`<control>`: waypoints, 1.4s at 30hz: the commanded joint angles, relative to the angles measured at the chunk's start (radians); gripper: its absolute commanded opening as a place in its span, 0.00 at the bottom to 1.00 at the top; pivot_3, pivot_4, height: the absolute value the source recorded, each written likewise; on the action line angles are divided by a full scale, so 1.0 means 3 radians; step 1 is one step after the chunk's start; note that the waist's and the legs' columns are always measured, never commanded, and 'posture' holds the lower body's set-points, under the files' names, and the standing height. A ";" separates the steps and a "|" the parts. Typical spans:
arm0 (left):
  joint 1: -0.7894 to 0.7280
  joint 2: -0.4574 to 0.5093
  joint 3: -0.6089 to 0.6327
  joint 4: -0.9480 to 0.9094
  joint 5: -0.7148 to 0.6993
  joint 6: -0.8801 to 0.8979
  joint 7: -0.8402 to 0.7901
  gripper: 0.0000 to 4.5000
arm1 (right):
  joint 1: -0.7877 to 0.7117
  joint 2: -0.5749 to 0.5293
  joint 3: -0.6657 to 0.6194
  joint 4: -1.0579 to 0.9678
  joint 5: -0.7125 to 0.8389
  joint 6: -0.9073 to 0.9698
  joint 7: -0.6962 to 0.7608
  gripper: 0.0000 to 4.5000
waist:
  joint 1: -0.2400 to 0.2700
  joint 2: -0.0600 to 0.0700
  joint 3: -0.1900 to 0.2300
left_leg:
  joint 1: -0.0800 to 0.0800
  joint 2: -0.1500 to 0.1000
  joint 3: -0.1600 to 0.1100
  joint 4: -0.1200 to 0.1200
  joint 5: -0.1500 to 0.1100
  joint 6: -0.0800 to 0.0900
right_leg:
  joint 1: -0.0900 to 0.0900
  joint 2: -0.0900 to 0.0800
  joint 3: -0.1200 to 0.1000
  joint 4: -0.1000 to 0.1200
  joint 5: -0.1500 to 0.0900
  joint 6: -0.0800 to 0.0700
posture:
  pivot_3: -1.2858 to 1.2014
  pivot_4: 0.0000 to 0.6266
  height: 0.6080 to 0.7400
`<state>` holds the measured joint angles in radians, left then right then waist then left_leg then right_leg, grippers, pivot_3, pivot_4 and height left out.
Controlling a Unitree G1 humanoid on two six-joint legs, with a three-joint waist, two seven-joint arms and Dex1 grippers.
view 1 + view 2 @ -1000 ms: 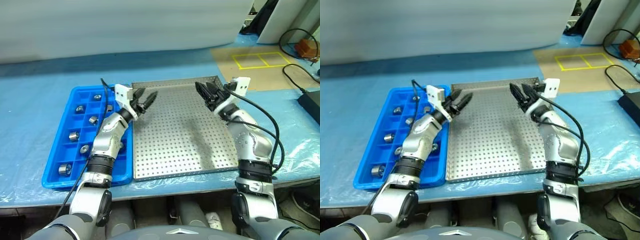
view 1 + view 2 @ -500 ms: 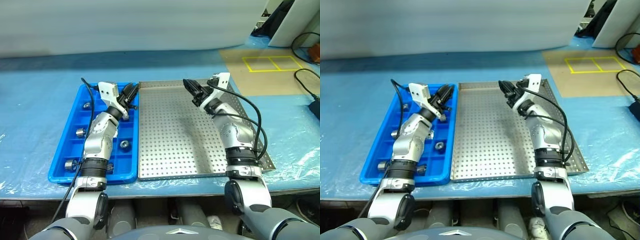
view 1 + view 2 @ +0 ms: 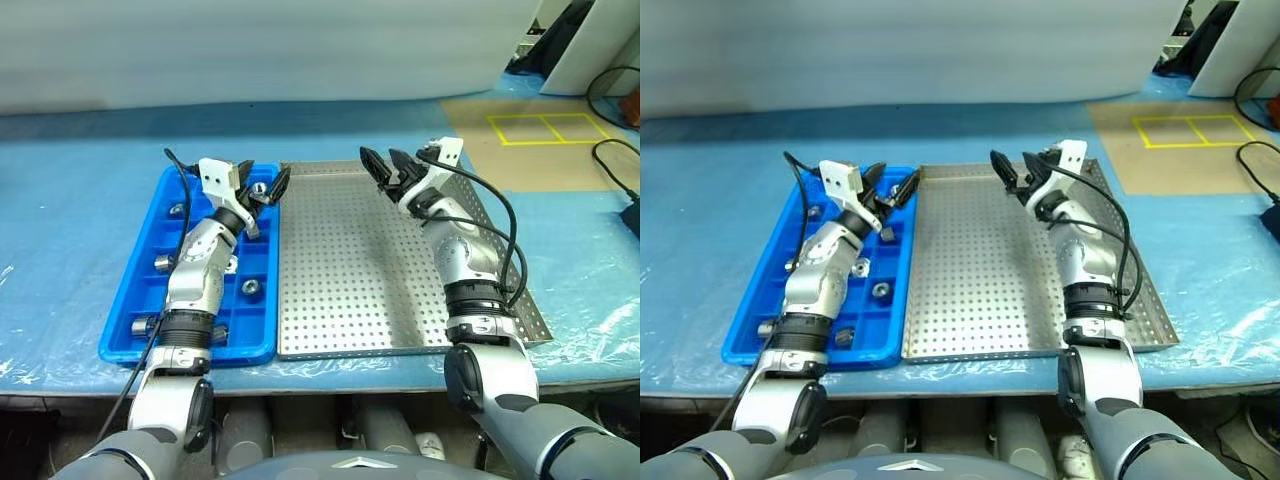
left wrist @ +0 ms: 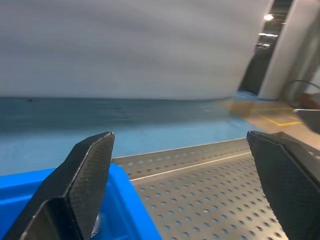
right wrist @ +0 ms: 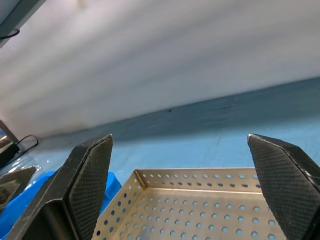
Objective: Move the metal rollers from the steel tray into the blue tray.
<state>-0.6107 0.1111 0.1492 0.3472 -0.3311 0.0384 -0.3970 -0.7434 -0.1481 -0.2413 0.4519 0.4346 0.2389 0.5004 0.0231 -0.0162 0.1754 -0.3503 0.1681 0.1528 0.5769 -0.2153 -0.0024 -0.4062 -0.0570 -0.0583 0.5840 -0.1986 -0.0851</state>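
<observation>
Two trays lie side by side on a surface covered in blue plastic sheeting. One is a large square grey steel tray with a perforated floor and a low raised rim; its floor shows only holes. Touching the steel tray's left rim is a bright blue rectangular plastic tray split into small square compartments.

Several small shiny metal rollers, short silver cylinders with a central hole, sit in the blue tray's compartments. A few lie in the column next to the steel tray, others in the column further from it, and some are partly hidden behind the left arm.

Left pincer hovers above the blue tray's far end, close to the steel tray's far left corner. Its two black fingers are spread wide and grip nothing.

Right pincer hovers above the steel tray's far edge, right of the middle. Its black fingers are also spread wide with nothing between them.

Beyond the steel tray's far right corner, a yellow taped rectangle marks a tan patch of the surface.
</observation>
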 commanded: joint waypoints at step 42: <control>-0.0429 -0.0109 -0.0142 0.0534 0.0293 -0.0668 -0.0061 0.00 | -0.0251 -0.0297 0.0188 -0.0406 -0.0566 -0.0970 -0.0224 0.04 | 0.0002 0.0001 0.0005 | -0.0008 0.0000 0.0006 -0.0008 0.0002 -0.0003 | -0.0010 0.0000 0.0001 -0.0008 0.0000 0.0000 | 0.42 0.24 1.00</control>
